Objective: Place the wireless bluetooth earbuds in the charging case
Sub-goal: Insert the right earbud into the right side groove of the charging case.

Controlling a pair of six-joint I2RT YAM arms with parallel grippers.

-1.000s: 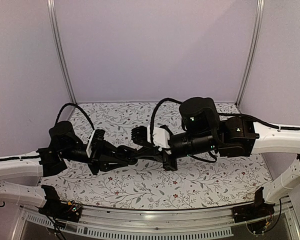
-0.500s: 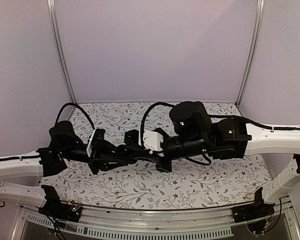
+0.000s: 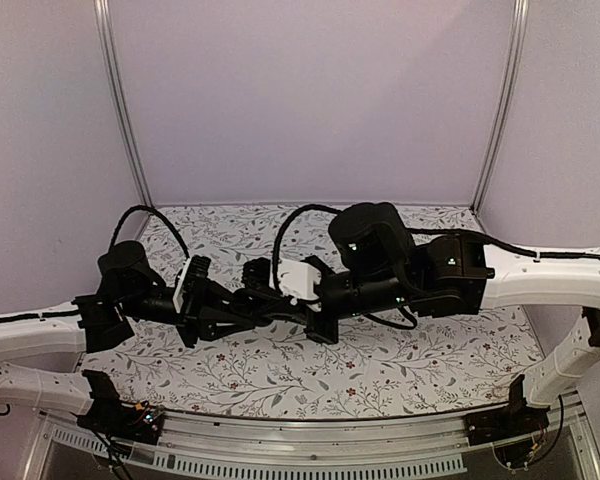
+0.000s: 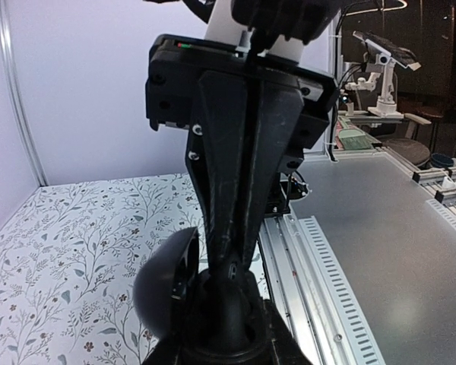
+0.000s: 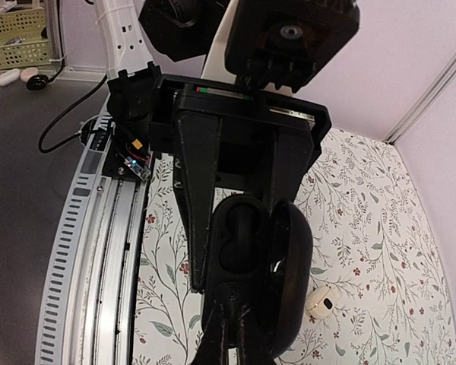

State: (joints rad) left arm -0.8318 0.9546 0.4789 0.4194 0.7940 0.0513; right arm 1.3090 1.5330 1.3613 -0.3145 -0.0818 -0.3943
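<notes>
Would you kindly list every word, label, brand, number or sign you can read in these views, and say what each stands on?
None: no text can be read in any view.
The case: plain black, no brand or label shows.
The board by the rail: any print on it is too small to read.

Top overlooks table [image 3: 380, 372]; wrist cameras closely face each other.
</notes>
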